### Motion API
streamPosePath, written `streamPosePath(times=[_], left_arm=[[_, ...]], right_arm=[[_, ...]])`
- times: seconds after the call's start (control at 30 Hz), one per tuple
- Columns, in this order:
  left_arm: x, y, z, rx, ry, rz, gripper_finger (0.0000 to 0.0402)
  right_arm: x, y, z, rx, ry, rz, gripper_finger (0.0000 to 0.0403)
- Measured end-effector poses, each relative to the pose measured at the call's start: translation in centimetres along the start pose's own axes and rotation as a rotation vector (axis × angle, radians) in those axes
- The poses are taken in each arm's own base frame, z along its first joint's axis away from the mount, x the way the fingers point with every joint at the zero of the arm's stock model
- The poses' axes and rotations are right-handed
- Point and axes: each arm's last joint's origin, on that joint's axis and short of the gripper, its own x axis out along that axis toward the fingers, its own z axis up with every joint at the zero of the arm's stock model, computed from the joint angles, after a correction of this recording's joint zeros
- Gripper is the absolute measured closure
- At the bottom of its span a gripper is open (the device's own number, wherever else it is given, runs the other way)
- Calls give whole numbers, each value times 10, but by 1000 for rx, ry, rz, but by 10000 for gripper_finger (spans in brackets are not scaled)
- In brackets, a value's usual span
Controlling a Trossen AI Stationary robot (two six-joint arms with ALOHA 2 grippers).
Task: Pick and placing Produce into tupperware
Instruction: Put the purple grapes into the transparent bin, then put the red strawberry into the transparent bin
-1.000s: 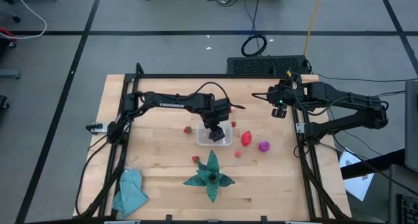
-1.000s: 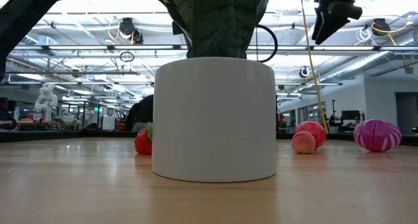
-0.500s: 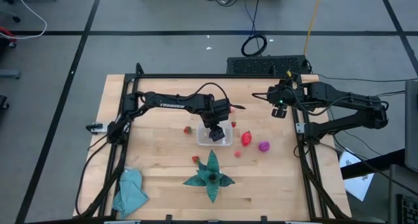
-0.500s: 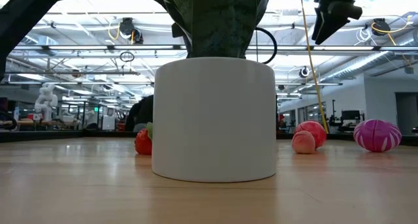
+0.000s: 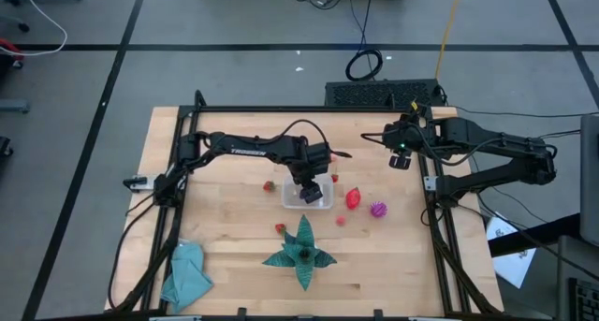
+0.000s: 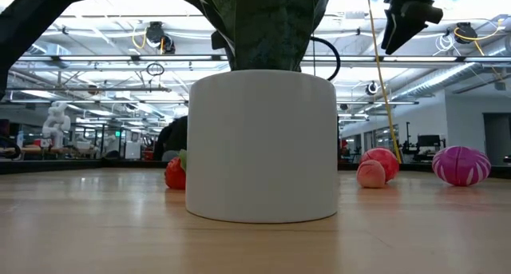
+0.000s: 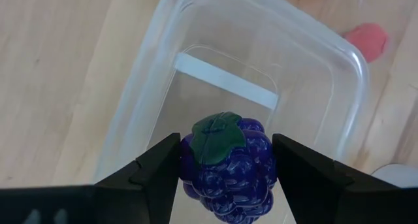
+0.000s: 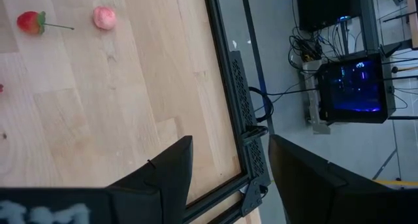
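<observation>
Placing step in hand. Left tool [image 7: 225, 162] clamped on grape [image 7: 227, 165], directly above tupperware [image 7: 353, 80] at tabletop centre. Next: lower slightly, open fingers, release inside. Right tool [image 8: 225, 162] partly open, idle at tabletop's far right edge.

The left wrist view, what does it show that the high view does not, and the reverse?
Only the left wrist view shows the purple grape bunch clamped in the left gripper, over the clear tupperware, which looks empty. Only the high view shows the right gripper waiting at the table's right edge, the green leafy thing, the teal cloth and the magenta ball. Both show the tupperware and the wooden table.
</observation>
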Motion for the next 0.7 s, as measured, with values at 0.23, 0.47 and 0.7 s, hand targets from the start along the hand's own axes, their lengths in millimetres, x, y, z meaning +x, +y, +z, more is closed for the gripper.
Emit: streamPosePath(times=[0.23, 0.47, 0.7], left_arm=[[0, 0, 0, 21, -3, -2, 172], [0, 0, 2, 25, -20, -6, 134], [0, 0, 2, 22, -23, 7, 106]], right_arm=[[0, 0, 0, 7, 0, 0, 211], [0, 0, 0, 8, 0, 0, 211], [0, 0, 0, 7, 0, 0, 211]])
